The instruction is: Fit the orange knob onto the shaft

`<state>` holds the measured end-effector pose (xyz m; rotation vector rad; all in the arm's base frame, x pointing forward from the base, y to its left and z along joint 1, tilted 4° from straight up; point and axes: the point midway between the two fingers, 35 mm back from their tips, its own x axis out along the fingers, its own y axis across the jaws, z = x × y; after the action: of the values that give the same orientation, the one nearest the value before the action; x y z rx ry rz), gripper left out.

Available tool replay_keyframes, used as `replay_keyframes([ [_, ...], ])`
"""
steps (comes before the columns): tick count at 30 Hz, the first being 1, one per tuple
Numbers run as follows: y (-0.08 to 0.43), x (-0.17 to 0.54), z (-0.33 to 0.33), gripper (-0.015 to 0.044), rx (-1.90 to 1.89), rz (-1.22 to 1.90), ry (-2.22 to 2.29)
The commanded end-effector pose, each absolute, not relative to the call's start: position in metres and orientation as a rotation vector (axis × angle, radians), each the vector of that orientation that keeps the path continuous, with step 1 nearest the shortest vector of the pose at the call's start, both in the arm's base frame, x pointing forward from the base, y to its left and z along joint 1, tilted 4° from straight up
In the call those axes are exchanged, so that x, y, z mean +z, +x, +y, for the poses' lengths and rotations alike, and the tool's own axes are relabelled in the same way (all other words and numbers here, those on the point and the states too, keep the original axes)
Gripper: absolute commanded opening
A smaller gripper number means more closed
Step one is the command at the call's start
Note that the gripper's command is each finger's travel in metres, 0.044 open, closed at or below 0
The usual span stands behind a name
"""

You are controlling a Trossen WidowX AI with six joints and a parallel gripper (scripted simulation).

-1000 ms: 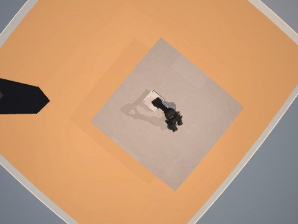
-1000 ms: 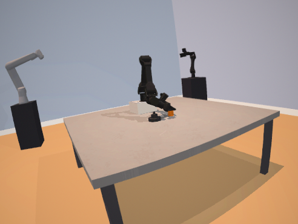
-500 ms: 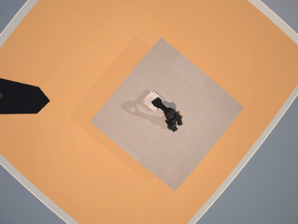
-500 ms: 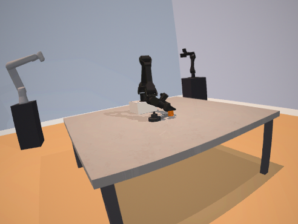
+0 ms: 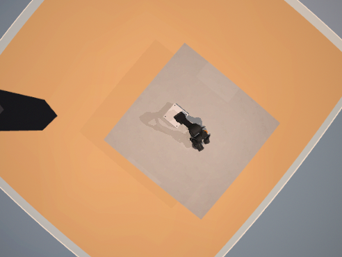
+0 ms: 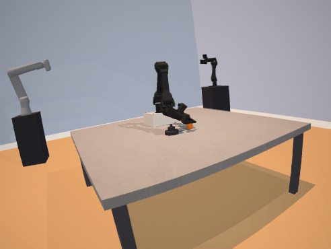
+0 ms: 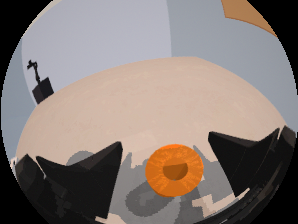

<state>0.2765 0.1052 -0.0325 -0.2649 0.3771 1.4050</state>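
The orange knob [image 5: 206, 131] [image 6: 190, 126] [image 7: 175, 184] is beside the pedestal, low over or on the table; I cannot tell whether it touches the table. In the wrist view its round end and dark hole face the camera. My gripper [image 6: 193, 121] [image 7: 168, 141] is open, with its fingers wide apart on either side of the knob and a gap on both sides. In the exterior view the fingers hide the knob's upper part. The round dark pedestal [image 6: 171, 132] stands to the knob's left there, its shaft [image 6: 171, 126] bare. The shaft's flat side cannot be made out.
The grey table [image 5: 156, 94] [image 6: 151, 158] [image 7: 150, 95] bears a white block [image 5: 171, 117] [image 6: 155, 120] behind the pedestal, at the arm's base. Two other arms stand on dark plinths [image 6: 30, 141] [image 6: 216, 98] off the table.
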Motion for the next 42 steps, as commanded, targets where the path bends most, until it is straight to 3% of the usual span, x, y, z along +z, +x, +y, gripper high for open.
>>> replay_keyframes([
  [1,0.280,-0.014,0.104,0.0440,1.405,0.371,-0.265],
  [6,0.280,0.045,0.102,0.0440,1.404,0.375,-0.268],
  [11,0.280,0.046,0.102,0.0440,1.407,0.392,-0.276],
  [22,0.280,0.062,0.103,0.0440,1.183,1.231,-0.984],
  [38,0.281,0.069,0.101,0.0440,1.130,1.268,-1.029],
  [42,0.281,0.068,0.101,0.0440,0.899,1.392,-0.798],
])
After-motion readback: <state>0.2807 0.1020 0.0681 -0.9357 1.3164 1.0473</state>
